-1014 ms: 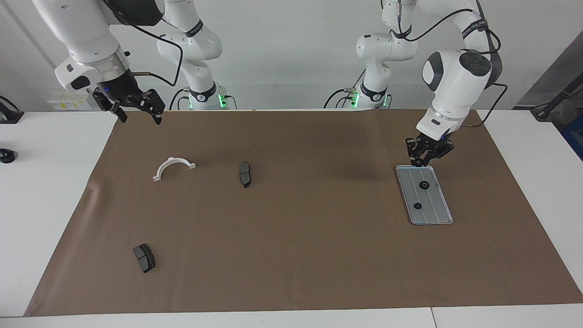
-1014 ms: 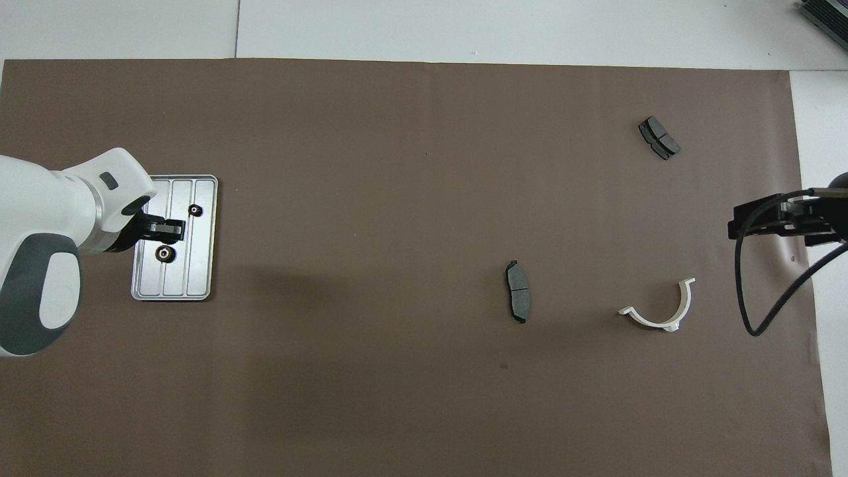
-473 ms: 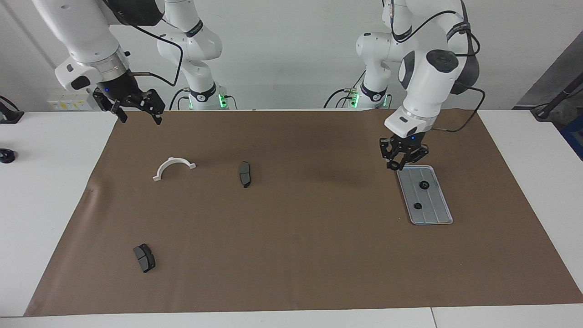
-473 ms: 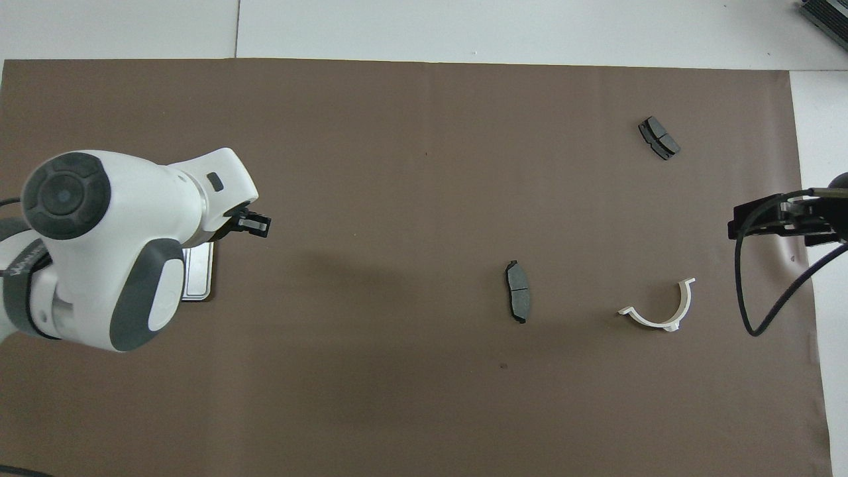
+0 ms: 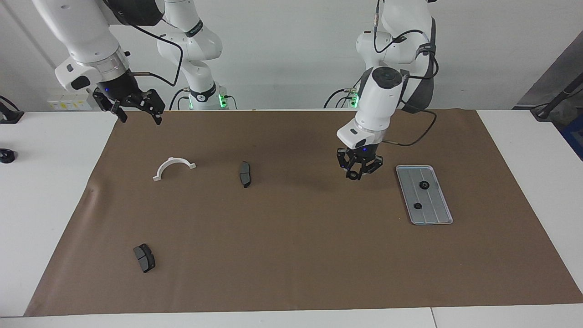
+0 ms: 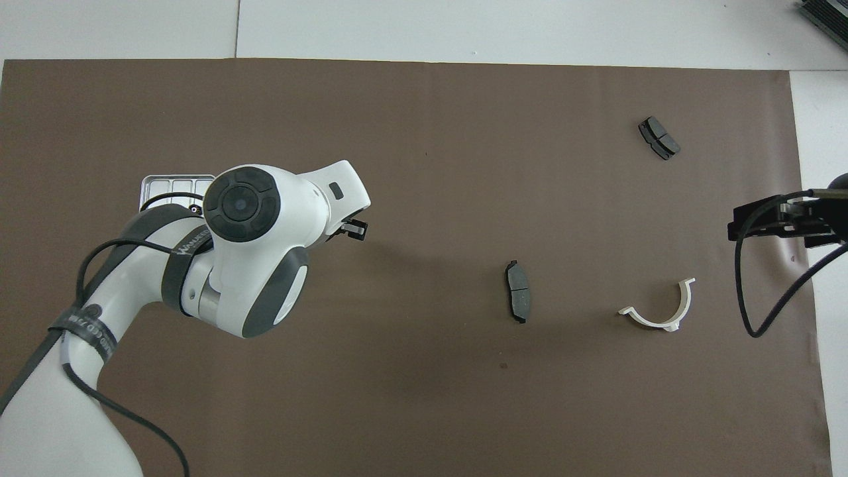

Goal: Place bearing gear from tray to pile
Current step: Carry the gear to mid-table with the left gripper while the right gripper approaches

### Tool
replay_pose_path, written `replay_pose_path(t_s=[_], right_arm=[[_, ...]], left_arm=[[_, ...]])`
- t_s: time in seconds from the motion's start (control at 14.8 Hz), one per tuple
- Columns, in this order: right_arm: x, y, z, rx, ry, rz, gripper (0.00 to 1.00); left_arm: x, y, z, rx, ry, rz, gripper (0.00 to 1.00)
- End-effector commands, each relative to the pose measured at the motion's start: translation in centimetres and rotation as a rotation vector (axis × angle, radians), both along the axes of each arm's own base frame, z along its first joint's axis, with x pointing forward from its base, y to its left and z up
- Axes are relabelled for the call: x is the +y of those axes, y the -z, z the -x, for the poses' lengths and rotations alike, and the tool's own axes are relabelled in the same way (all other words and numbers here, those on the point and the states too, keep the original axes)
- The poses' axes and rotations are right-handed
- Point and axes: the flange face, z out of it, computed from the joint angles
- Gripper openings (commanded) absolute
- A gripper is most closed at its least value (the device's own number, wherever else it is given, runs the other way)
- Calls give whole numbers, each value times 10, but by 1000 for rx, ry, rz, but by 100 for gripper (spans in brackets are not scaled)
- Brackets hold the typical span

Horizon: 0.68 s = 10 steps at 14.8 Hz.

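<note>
Seemingly, a small gear (image 5: 354, 174) is clamped in the left gripper (image 5: 356, 175), carried mid-mat from the tray (image 5: 437, 214) at its own end.

The right gripper (image 5: 135, 112) waits, fingers apart, over the middle of the mat's right edge.

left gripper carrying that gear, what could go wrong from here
The left gripper pinches a small bearing gear at its fingertips over the mat: a slip could drop it and let it roll. No gear pile shows, so the drop spot is unclear. The right gripper waits open over the middle of the mat's right edge.
</note>
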Motion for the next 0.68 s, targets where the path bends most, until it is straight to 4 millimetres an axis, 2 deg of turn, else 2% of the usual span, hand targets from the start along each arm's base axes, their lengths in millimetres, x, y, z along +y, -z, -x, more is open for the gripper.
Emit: replay_pose_path(t_s=[0.0,0.14,0.2,0.27,0.41,0.47,0.61], right_arm=[[2,-4,4,-12,12,-19,100],[7,3,5,-33,-1,-19,100],[14,4,-1,-68,-32,-20,100],[14,11,-6,-75,-56,-18,100],[16,25,-22,-103,-66,-16,100],[21,41,-34,-94,-76,-16,100],[48,75,-58,-109,-117,-17,100]], left_arm=[[-42,17,-18,-16,21,5,0],[-74,27,-21,-8,43,25,0],[-86,37,-17,-4,53,33,0],[-100,37,-9,-13,76,41,0],[-102,44,-7,-39,82,57,0],[-101,48,-6,-51,80,67,0],[-99,61,1,-54,81,69,0]])
